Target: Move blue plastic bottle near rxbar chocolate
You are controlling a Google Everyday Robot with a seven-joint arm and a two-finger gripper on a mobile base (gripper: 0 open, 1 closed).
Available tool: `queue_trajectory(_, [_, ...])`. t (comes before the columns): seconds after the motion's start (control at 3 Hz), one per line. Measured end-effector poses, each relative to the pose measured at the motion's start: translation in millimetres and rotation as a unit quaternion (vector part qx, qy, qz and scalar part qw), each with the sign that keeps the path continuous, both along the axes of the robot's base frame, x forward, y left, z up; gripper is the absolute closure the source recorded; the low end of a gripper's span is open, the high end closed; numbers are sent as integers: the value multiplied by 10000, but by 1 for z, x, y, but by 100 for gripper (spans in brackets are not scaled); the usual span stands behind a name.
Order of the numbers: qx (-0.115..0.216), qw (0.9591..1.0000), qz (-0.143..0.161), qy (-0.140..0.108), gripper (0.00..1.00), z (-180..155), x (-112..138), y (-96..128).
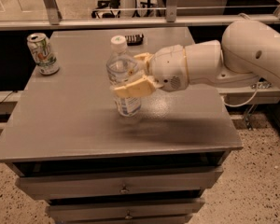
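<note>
The blue plastic bottle (124, 97) is clear with a white cap and stands upright near the middle of the grey table (74, 120). My gripper (131, 73) reaches in from the right and is shut on the bottle's upper body, one tan finger (130, 87) in front and one behind. The bottle's base is at or just above the tabletop. The rxbar chocolate (135, 38) is a small dark bar lying flat at the table's far edge, just behind the bottle's cap and partly hidden by it.
A green-and-white drink can (43, 54) stands at the table's far left corner. A rail and glass panel run behind the table. Drawers sit below the tabletop. My white arm (252, 55) spans the right side.
</note>
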State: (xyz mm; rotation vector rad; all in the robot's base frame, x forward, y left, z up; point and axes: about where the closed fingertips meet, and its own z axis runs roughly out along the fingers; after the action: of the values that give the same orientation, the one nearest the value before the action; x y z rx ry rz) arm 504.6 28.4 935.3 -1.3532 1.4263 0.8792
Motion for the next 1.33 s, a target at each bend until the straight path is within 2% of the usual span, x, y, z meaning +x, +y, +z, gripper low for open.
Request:
queue_trajectory(0.33, [3,10000,-19,-49,100,5,1,-2])
queue_trajectory(0.67, [17,10000,-27,-57,100,6,0,-2])
queue_trajectory(1.0, [238,9983,-380,-365,100,17,38,-39])
queue_trajectory(1.33, [420,9949,-667,-634,100,32,74,-74])
